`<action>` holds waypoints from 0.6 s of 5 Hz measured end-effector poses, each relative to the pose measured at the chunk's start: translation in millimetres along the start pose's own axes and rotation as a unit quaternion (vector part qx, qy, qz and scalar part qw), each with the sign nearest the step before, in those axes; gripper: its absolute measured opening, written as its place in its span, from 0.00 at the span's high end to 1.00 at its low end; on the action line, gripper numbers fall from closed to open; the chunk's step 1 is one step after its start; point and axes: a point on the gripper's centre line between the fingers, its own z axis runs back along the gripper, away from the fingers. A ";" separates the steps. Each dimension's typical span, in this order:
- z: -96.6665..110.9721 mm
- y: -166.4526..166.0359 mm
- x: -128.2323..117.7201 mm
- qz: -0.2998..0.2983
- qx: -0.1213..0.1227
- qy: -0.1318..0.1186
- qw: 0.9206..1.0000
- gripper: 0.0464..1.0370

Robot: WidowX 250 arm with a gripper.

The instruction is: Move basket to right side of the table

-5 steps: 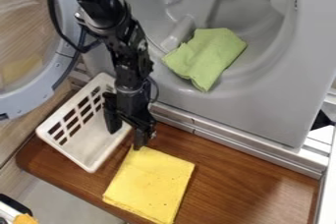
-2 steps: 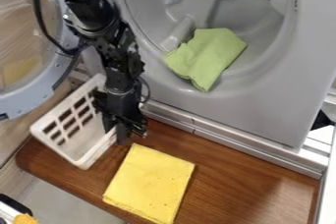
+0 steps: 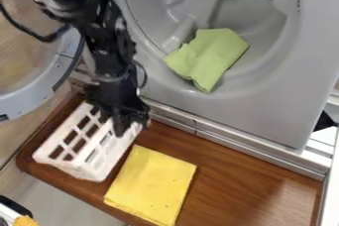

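Wood-grained tabletop [image 3: 242,173] runs along the foot of a grey front-loading machine [image 3: 255,113], whose round door [image 3: 28,102] hangs open over the table's left end as the camera sees it. By that end, near the rounded corner, is the white plastic basket [image 3: 99,168]; it looks tilted, slotted walls toward the camera. The black gripper [image 3: 131,127] is at the basket's machine-side upper edge; its claw is clamped on the plastic.

That edge hold is the main worry: with the load hanging to one side, the basket could swing or slip if the grip is shallow. The folded yellow cloth [image 3: 151,183] lies just beside it, toward the right side, so a low carry would probably bunch the cloth or push it over the front edge. Swinging too near the machine could knock the basket on its ledge [image 3: 198,126]. The green cloth [image 3: 210,56], in the drum opening, seems safe.
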 end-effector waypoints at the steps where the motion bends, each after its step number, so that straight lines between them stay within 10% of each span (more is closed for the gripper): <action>1: 34.9 -47.7 -4.7 -0.021 -0.019 -0.014 0.999 0.96; 3: 13.3 -148.8 -18.6 -0.150 -0.066 0.018 0.986 0.96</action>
